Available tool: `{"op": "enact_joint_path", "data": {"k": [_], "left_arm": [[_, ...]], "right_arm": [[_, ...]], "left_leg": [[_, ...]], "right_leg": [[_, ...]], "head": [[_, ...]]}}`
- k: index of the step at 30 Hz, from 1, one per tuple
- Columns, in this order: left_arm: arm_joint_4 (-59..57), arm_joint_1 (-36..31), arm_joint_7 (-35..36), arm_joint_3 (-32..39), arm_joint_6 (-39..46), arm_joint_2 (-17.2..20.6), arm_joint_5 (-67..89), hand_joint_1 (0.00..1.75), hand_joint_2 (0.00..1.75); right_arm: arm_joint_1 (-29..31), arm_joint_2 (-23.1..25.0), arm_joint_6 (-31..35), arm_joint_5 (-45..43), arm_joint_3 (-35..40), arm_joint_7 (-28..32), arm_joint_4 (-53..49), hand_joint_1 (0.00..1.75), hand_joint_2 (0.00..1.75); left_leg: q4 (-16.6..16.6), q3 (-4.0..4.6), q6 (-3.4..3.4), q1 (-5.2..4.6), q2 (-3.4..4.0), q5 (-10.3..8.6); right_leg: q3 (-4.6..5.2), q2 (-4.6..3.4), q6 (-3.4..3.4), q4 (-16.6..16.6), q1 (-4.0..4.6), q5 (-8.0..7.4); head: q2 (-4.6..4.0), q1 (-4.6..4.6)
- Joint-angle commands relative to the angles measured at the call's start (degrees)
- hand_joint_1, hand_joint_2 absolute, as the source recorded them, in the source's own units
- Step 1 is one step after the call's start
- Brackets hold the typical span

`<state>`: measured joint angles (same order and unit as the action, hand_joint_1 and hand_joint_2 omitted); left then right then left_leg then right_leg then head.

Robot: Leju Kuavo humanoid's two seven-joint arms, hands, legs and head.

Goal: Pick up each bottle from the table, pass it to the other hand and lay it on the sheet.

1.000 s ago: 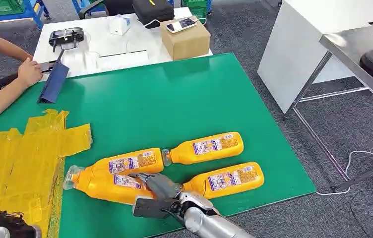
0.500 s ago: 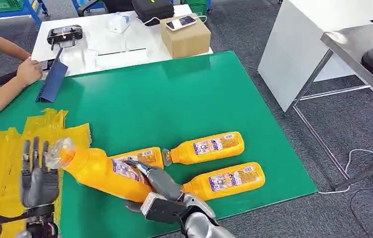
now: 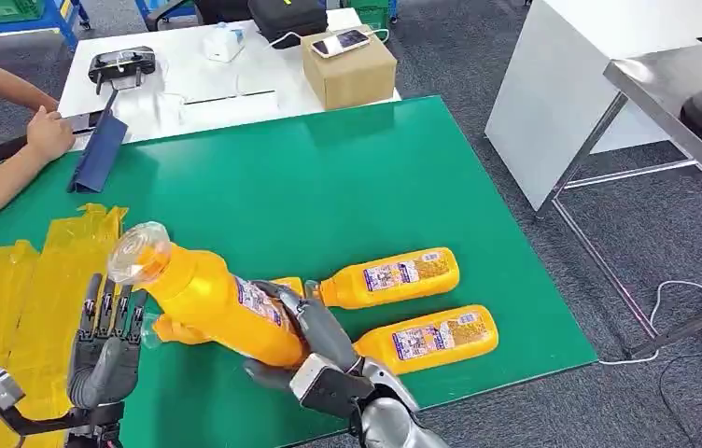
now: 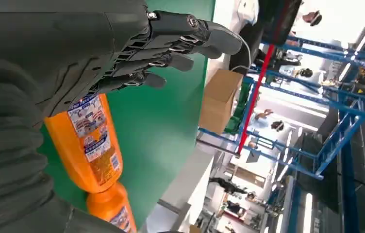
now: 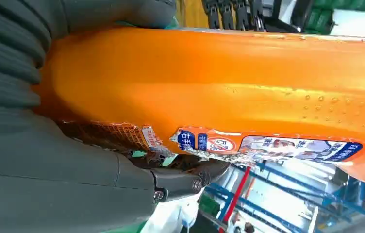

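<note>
Grey carpet all round, and in the middle a green table [image 3: 347, 177] with a white desk [image 3: 207, 89] butted against its far edge. On that desk sit a cardboard box [image 3: 349, 67] with a phone [image 3: 340, 42] on top, a black device [image 3: 121, 65] and a white pack [image 3: 223, 42]. A person's hand [image 3: 49, 133] rests at the far left corner of the green table, beside a dark blue folder [image 3: 100, 154] propped on edge.

Along the table's left edge lies the yellow sheet [image 3: 30, 289], crinkled and flat.

Now the action: the right hand [image 3: 315, 341] comes up over the near edge and clamps around the lower body of a raised bottle [image 3: 212, 299], fingers wrapped over its label. The bottle is tilted, clear cap up and toward the left, off the table. In the right wrist view that orange body [image 5: 229, 82] runs across the frame with the thumb pressed on it.

The left hand [image 3: 105, 350] is up near the sheet's right border, fingers apart and straight, holding nothing, just beside the bottle's neck but not touching.

Three more bottles lie flat near the near edge: one [image 3: 389, 277] toward the middle, one [image 3: 431, 338] closer to the near right corner, and one [image 3: 175, 329] mostly hidden under the raised one.
</note>
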<state>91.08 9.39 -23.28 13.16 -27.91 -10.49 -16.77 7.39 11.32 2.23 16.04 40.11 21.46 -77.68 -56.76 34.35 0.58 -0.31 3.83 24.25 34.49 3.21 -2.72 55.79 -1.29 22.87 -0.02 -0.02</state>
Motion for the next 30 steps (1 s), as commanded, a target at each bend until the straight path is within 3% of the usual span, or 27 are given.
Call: {"op": "enact_joint_path", "data": {"k": [1, 8, 10, 16, 30], "left_arm": [[-0.3, 0.4, 0.1, -1.3, -0.3, -0.1, 0.3, 0.00, 1.75], [0.7, 0.8, -0.4, -1.9, -0.8, -0.4, 0.9, 0.00, 1.75], [1.1, 0.8, -0.5, -3.2, -1.4, -0.1, 1.3, 0.00, 1.75], [1.8, 0.7, -1.3, -7.2, -1.2, 0.8, 3.2, 0.00, 1.75], [1.9, 0.2, -4.3, -12.9, 1.3, 2.7, 8.7, 0.00, 1.75]], "right_arm": [[0.3, -1.4, 0.2, -0.3, -2.4, 0.0, -0.8, 1.75, 1.75], [0.6, -1.1, -0.6, 0.2, -2.3, -1.1, 0.9, 1.75, 1.75], [2.5, -1.2, -1.7, 2.4, -0.7, -3.8, 5.1, 1.75, 1.75], [5.8, 2.4, -1.0, 6.2, 3.1, -4.2, 15.6, 1.75, 1.75], [8.0, 3.6, -1.2, 7.3, 6.5, -5.7, 19.9, 1.75, 1.75]], "left_leg": [[-0.1, -0.20, -0.07, 0.13, -0.43, 0.11], [0.0, -0.13, -0.07, 0.12, -0.33, 0.07], [0.0, -0.17, -0.07, 0.13, -0.32, 0.08], [0.0, -0.22, -0.09, 0.15, -0.26, 0.10], [0.0, -0.06, -0.06, 0.07, -0.26, 0.02]], "right_leg": [[-0.28, -0.16, 0.15, 0.0, 0.05, 0.10], [-0.19, -0.15, 0.14, 0.0, 0.04, 0.06], [-0.22, -0.19, 0.14, -0.1, 0.06, 0.05], [-0.26, -0.36, 0.18, -0.1, 0.07, 0.03], [-0.11, -0.12, 0.11, 0.0, 0.01, 0.03]], "head": [[0.00, 0.00], [0.00, 0.00], [0.00, -0.02], [0.00, 0.00], [0.00, 0.00]]}}
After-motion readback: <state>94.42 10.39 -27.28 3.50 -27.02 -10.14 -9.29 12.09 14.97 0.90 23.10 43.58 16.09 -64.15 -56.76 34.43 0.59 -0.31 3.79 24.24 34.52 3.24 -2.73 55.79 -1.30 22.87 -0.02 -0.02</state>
